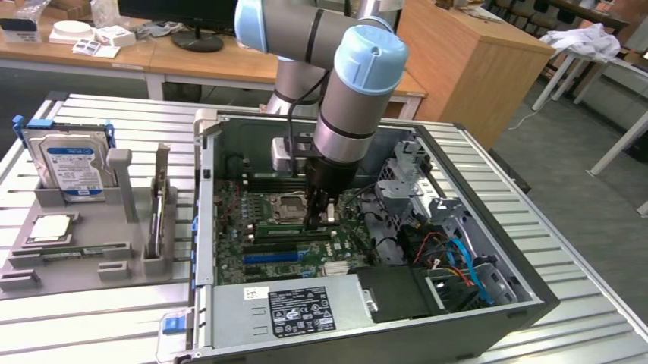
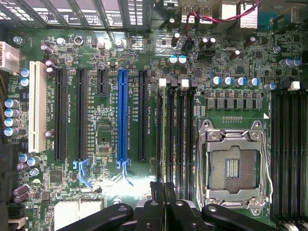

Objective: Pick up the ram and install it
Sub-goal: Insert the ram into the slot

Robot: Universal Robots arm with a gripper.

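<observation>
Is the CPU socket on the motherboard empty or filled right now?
Empty: the CPU socket shows its bare contact grid, with no chip seated in it.

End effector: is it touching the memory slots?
Cannot tell. The wrist view looks straight down the end effector onto the memory slots; the exterior view shows neither contact nor gap.

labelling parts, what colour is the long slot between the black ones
The slot is blue; clearest in the wrist view.

The arm [image 1: 350, 98] points downward, its hand [image 1: 322, 212] closed tight.
</observation>
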